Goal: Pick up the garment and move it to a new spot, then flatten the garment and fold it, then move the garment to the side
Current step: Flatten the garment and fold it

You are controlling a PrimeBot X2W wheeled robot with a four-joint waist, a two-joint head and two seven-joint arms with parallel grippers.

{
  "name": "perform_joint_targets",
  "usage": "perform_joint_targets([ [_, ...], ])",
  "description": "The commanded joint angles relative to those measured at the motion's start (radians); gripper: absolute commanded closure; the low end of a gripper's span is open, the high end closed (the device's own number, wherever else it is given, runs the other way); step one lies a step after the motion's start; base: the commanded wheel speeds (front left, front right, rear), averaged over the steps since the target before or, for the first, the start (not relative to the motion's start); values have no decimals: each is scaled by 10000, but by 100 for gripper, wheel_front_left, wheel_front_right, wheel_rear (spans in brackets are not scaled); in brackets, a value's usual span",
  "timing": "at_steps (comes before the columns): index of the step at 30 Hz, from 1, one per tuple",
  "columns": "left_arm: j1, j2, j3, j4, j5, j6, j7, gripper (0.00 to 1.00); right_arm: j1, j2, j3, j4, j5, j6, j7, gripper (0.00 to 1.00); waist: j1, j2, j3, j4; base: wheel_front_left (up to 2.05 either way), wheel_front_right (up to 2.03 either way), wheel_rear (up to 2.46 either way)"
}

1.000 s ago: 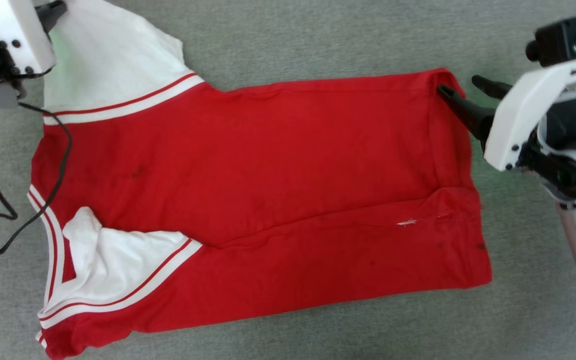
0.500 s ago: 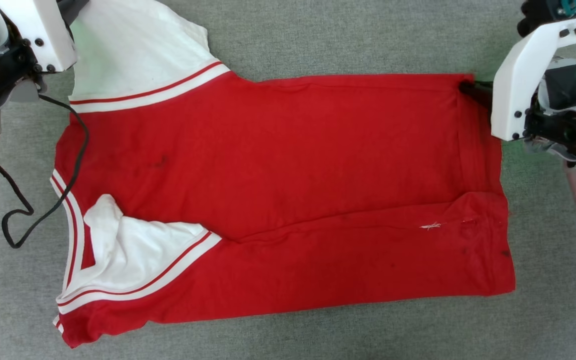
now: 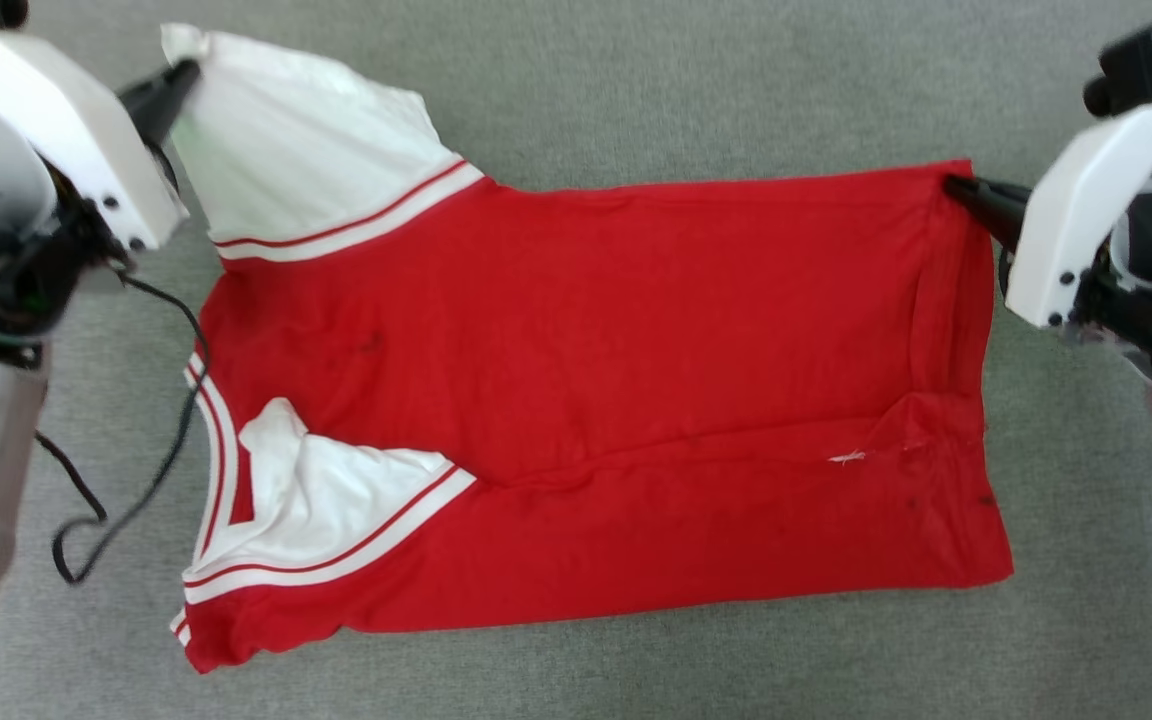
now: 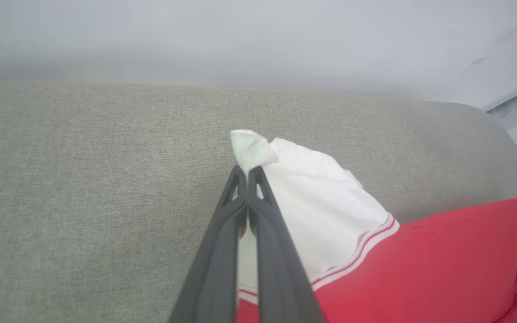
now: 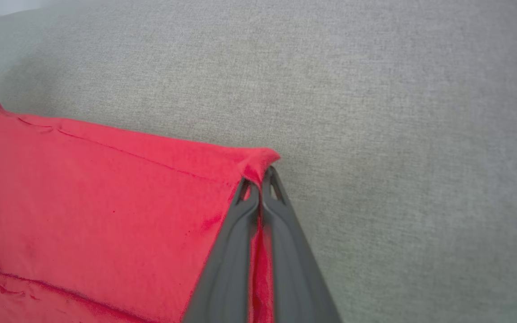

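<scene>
Clamped on the white sleeve tip with the left gripper [image 3: 183, 78]. Spread across the grey upholstery [image 3: 696, 90], the garment [image 3: 586, 350], near edge folded inward. Clamped on the far hem corner with the right gripper [image 3: 956, 187] — thin bites, liable to slip under uneven pulling.

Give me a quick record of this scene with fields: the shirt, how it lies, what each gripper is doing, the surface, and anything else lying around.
item: garment, red with white sleeves and striped trim
lay: spread out, sleeves toward the robot's left, hem toward its right; near sleeve folded in over the red body
left gripper: shut on the tip of the far sleeve
right gripper: shut on the far hem corner
surface: grey fabric
other: black cable beside the collar end
</scene>
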Motion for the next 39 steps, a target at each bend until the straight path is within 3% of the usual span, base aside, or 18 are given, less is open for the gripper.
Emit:
perform_joint_targets([
  [1,442,-73,73,-126,-102,-14,-249,100,373,-91,-116,-175,55,-4,-145,100,0,0,-457,170,0,0,0],
  [8,2807,-188,436,-937,-498,173,-1345,100,2279,-115,-735,-851,183,-4,-442,100,0,0,-1471,395,0,0,0],
  [21,6768,-616,457,-1927,-1130,1020,-1954,100,5323,439,-1599,-1311,248,-4,-772,100,0,0,-2142,489,0,0,0],
  [23,7190,-771,379,-1784,-1218,1188,-1910,54,5517,458,-1580,-1254,277,-4,-1032,54,0,0,-2132,469,0,0,0],
  [24,7335,-832,358,-1670,-1235,1262,-1943,17,5611,476,-1522,-1207,264,-4,-1164,0,0,0,-2122,435,0,0,0],
  [25,7394,-915,364,-1567,-1235,1323,-2036,0,5703,495,-1474,-1152,260,-4,-1317,0,0,0,-2122,413,0,0,0],
  [30,7667,-1273,210,-1204,-1074,1261,-2539,0,5932,428,-1252,-1077,139,-4,-2728,0,0,0,-2194,385,0,0,0],
  [36,7629,-1429,251,-1644,-74,1272,-4326,0,6401,311,-1157,-1568,13,-4,-4239,0,0,0,-2595,456,0,0,0],
  [39,7710,-1453,213,-1942,287,1388,-4843,0,6655,281,-1282,-1839,-40,-4,-4434,0,0,0,-2785,454,0,0,0],
])
